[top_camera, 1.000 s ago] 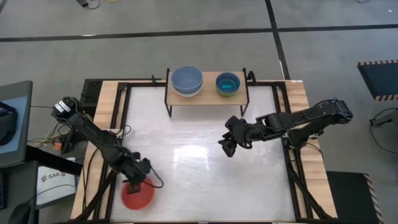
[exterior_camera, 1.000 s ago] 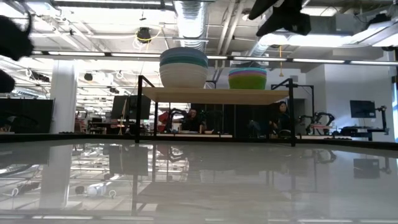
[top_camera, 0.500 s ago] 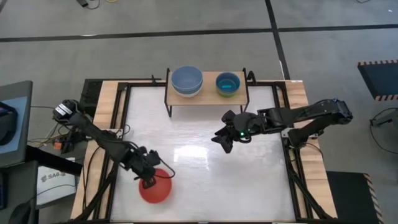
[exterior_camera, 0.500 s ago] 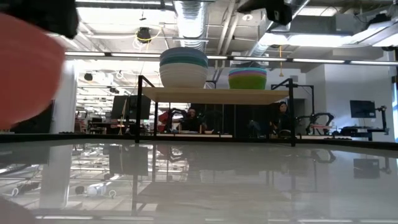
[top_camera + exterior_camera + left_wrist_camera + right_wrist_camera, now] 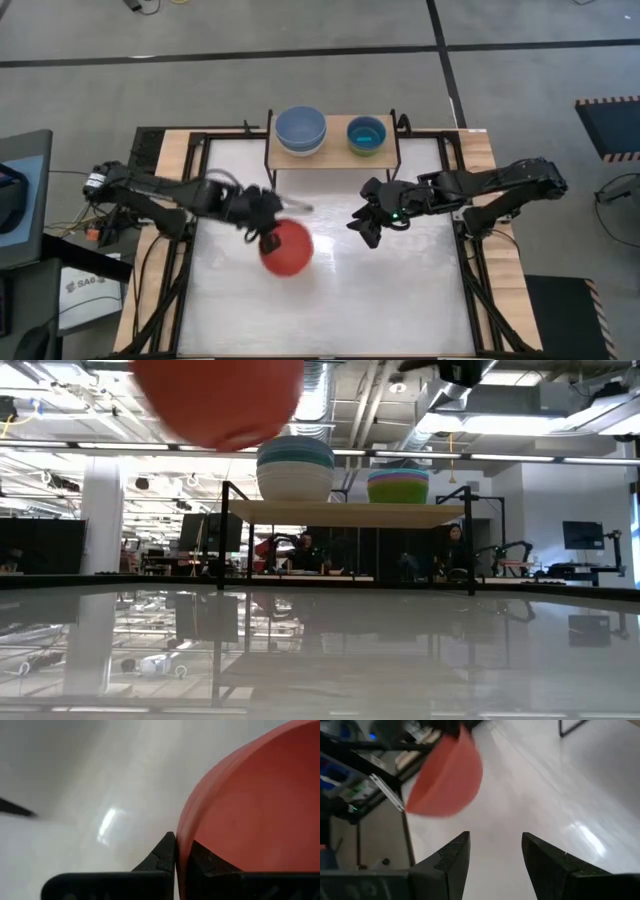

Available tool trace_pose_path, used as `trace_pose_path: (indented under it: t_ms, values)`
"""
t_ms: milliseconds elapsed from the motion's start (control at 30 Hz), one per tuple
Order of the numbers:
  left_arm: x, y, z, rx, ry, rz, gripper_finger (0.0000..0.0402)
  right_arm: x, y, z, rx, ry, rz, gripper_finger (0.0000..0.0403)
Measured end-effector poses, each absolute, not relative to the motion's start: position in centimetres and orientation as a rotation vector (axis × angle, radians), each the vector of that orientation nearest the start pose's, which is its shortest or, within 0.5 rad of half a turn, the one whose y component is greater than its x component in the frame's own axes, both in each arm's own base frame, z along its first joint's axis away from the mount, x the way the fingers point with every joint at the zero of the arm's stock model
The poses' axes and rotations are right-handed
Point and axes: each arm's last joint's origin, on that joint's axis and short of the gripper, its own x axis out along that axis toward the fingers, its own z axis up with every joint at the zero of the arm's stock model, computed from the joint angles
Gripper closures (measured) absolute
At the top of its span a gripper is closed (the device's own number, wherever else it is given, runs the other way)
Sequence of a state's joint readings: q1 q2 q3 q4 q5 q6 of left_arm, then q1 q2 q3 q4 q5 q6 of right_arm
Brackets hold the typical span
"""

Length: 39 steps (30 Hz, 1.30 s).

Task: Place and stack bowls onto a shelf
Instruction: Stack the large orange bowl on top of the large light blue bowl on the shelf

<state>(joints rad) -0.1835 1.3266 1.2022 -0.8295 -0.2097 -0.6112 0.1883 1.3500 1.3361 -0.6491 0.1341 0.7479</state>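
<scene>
White tabletop (image 5: 330,290): left pincer (image 5: 176,851) clamps red-orange bowl (image 5: 286,247) (airborne).

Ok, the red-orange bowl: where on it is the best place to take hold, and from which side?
Probably the rim, as the left tool has it now: one finger inside the wall, one outside, pinching the thin edge of the red-orange bowl. The smooth, round, wide body offers no other grip. Coming from the side away from the shelf leaves the far rim free to lead onto the stack.
</scene>
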Motion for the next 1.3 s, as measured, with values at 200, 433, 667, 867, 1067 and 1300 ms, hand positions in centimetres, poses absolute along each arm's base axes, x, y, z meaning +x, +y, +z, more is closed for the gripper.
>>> trace_pose_path:
  t_ms: [200,433,667,867,1067,1300]
  values:
    - [26.4,0.9,35.8,-0.297,0.746,0.437,0.0401,27.0,4.7,35.4,0.603,0.712,-0.268,0.0196]
    - [24.8,7.6,42.1,-0.173,0.558,0.608,0.0401,26.1,4.4,35.6,0.601,0.728,-0.305,0.0196]
    - [22.9,15.4,43.2,-0.160,0.496,0.767,0.0401,25.3,3.3,36.3,0.617,0.683,-0.350,0.0196]
    - [24.2,20.6,41.3,-0.272,0.544,0.772,0.0401,25.0,2.3,36.7,0.637,0.651,-0.381,0.0196]
    - [25.8,23.2,40.5,-0.330,0.671,0.785,0.0401,24.4,1.5,36.8,0.659,0.665,-0.424,0.0196]
    - [27.1,24.1,41.3,-0.300,0.761,0.720,0.0401,23.9,1.1,36.4,0.645,0.716,-0.459,0.0196]
